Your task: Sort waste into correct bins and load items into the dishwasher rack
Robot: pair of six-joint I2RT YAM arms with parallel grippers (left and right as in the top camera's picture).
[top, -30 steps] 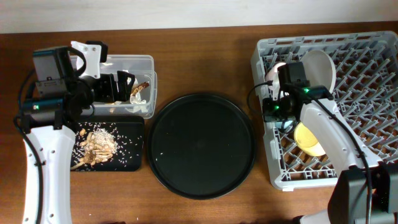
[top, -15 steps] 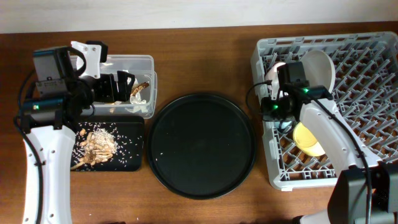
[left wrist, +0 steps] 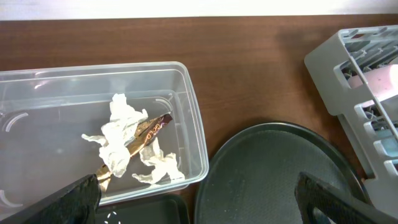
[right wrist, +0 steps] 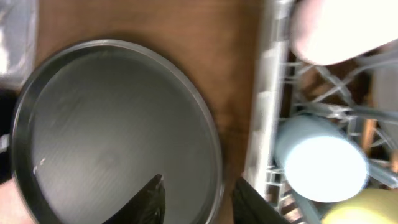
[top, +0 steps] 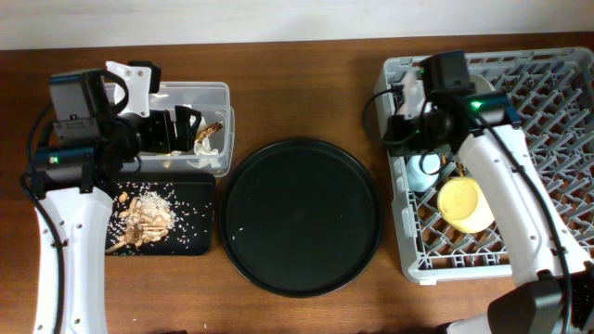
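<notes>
One dishwasher rack point(top: 548, 111), one round black tray point(top: 302, 218), one clear plastic box point(top: 221, 102), one rectangular black tray point(top: 200, 232), one pink cup point(left wrist: 380, 84), one light blue cup point(right wrist: 320, 162), one yellow bowl point(top: 464, 204)

dishwasher rack point(top: 406, 232): cut by right edge | pink cup point(right wrist: 339, 31): blurred, cut at top

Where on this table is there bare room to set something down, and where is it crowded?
Free: the round black tray, between clear box and rack; the table strip beyond it; the rack's right-hand pegs. Crowded: the rack's left edge, with blue cup, yellow bowl and right gripper; the scrap tray beside the left arm.
</notes>
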